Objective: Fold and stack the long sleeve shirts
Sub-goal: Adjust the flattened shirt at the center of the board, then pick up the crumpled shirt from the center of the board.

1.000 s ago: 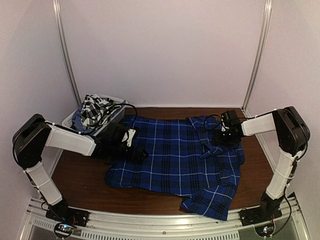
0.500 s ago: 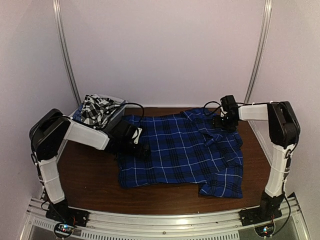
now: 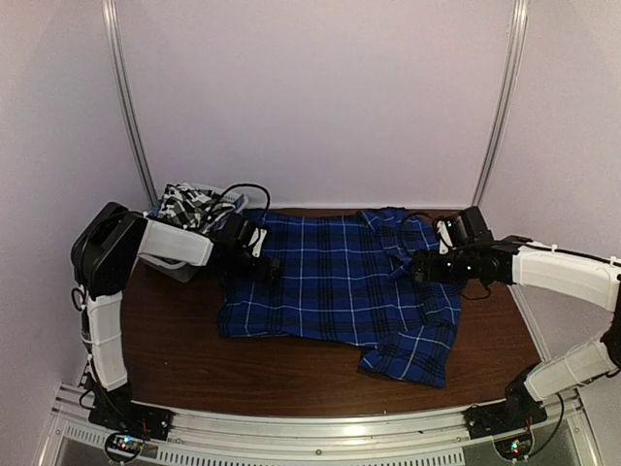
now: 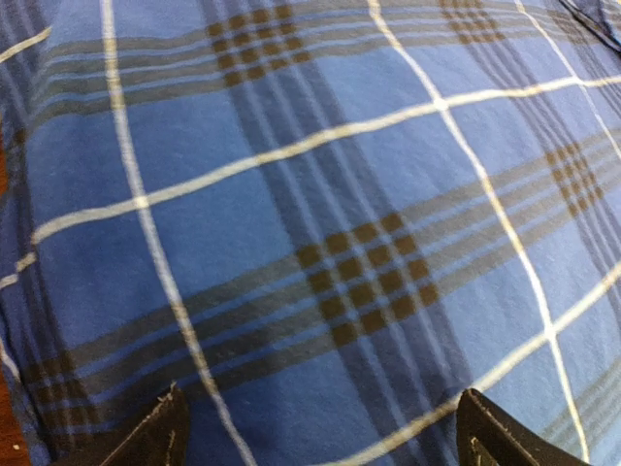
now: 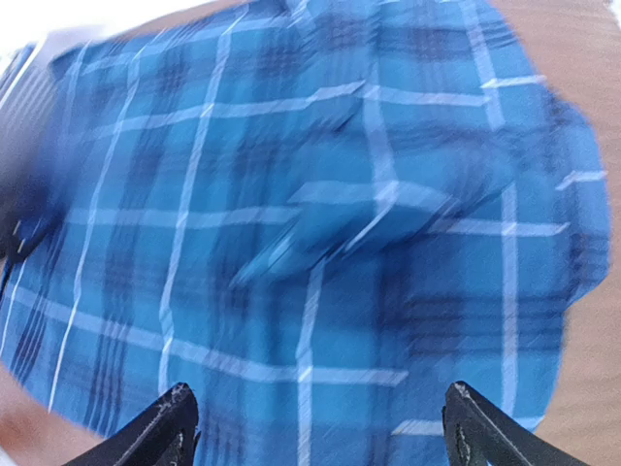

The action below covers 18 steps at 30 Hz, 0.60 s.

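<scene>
- Left gripper sits low over the left edge of the blue plaid shirt, middle-left of the overhead view. Its wrist view shows the two fingertips in the bottom corners of the frame, spread wide, with nothing pinched between them.
- Whether those tips touch the cloth cannot be told; the plaid fills the wrist frame right up to them.
- Right gripper hangs at the right side of the same shirt, just beside a rumpled fold of cloth near the collar. Its wrist view is blurred, but both fingertips stand far apart at the bottom edge, gripping nothing.
- Royal blue and navy with thin white lines, the shirt lies spread across the brown table, filling the centre of the overhead view.
- Its upper edge runs along the back of the table. One part hangs lower at the bottom right, towards the near edge.
- A second shirt, the black-and-white checked one, lies bunched in the upper left of the overhead view, just behind the left arm and apart from the blue shirt.
</scene>
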{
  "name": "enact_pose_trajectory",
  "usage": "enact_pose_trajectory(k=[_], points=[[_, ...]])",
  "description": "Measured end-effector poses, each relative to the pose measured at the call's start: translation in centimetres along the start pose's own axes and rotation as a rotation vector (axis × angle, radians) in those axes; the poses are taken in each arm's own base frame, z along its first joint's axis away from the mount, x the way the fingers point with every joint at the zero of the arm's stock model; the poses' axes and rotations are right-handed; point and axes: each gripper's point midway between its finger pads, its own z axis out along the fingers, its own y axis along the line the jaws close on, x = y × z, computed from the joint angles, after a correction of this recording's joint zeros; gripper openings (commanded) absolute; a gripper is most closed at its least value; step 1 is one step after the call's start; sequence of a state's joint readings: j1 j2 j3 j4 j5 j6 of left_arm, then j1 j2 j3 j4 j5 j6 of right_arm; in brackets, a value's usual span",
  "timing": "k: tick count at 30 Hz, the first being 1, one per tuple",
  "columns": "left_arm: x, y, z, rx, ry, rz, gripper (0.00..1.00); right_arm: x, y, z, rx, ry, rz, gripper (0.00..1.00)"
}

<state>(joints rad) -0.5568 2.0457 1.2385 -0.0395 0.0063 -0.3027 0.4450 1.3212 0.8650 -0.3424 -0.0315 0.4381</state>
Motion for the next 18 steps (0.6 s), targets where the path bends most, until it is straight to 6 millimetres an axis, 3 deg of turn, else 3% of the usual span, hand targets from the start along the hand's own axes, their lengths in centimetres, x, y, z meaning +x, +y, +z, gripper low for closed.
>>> enact_pose_trajectory(k=[3, 6, 14, 18], points=[[0.0, -0.9, -0.6, 0.048, 0.004, 0.009, 0.98, 4.0, 3.4, -1.8, -0.076, 0.046, -0.029, 0.88], [-0.8, -2.0, -2.7, 0.098, -0.026, 0.012, 0.98, 7.7, 5.5, -3.1, -0.111, 0.095, -0.045, 0.88], [-6.8, -3.9, -11.2, 0.188, -0.263, 0.002, 0.98, 17.9, 9.1, -5.1, -0.105, 0.270, -0.201, 0.87], [-6.6, -4.0, -12.2, 0.203, -0.282, -0.007, 0.98, 21.9, 9.2, -4.9, -0.017, 0.353, -0.354, 0.87]])
